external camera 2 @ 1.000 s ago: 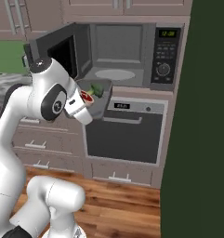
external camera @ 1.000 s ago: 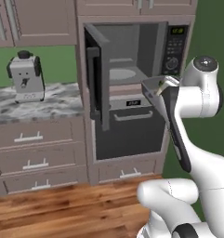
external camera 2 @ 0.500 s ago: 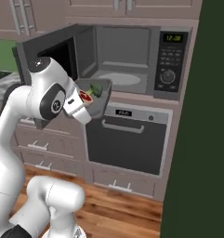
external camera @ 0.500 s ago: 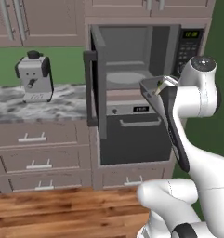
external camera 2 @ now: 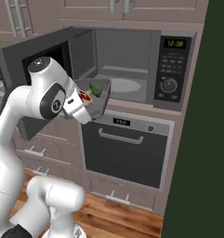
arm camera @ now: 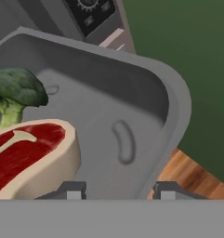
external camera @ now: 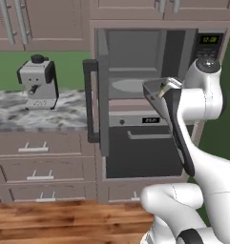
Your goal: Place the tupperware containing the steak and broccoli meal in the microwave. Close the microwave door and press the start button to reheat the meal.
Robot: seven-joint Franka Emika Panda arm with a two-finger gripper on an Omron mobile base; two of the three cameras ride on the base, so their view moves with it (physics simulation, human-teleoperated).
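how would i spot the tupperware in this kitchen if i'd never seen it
Find the open microwave above the dark oven. Just before its cavity, the gripper holds the tupperware: a shallow grey container with broccoli and steak inside.
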